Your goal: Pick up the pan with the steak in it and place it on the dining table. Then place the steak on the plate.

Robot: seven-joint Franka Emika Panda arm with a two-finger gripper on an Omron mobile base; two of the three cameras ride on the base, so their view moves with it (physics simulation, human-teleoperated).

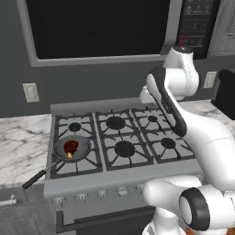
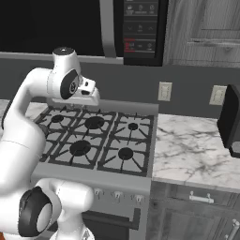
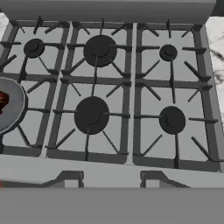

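From my station I had the pan (image 1: 72,148) sitting on the front-left burner of the stove (image 1: 124,137), its long black handle (image 1: 40,175) sticking out over the stove's front-left corner toward the marble counter (image 1: 20,147). The steak (image 1: 70,147) lay inside it, roughly centred, w/ an orange spot at its near edge. In the hand view I caught just the pan's right rim (image 3: 13,105) at the left edge, on the front-left grate, a sliver of steak (image 3: 2,100) in it.

The arm (image 1: 172,98) was up over the stove's right side, well apart from the pan, nothing touching it. In the right base view the wrist (image 2: 77,86) hung above the back-left burners. The fingertips were visible at the bottom of the hand view, so I could tell the fingers were spread; nothing looked to be in the grip.

Marble counter (image 2: 197,150) ran right of the stove, w/ wall outlets (image 2: 164,91) behind it.
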